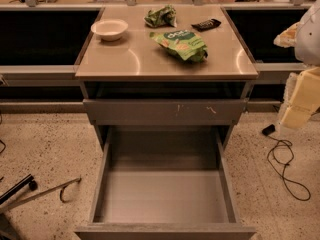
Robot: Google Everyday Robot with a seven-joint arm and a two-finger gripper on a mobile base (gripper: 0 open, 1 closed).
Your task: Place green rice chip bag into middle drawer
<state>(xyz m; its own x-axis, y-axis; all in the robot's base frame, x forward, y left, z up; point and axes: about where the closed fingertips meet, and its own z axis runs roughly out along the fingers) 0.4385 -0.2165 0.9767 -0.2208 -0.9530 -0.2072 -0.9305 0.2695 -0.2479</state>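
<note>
Nearby, bowl (109, 29), crumpled bag (161, 16) and wrapper (206, 24) flank green rice chip bag (181, 44); gripper (286, 35) far right, state unclear.

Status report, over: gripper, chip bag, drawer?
Gripper at right edge, beside countertop. Green rice chip bag lying on it, untouched. Middle drawer open; no obstacle seen.

My hand (296, 106) hangs right of the bench (130, 59), with nothing between them. The middle drawer (162, 194) lies open from above; the shallow drawer front (162, 111) sits over its back. A white bowl (109, 29), a crumpled green bag (161, 16) and a black wrapper (206, 24) stand behind the green rice chip bag (181, 43); its near side is free.
</note>
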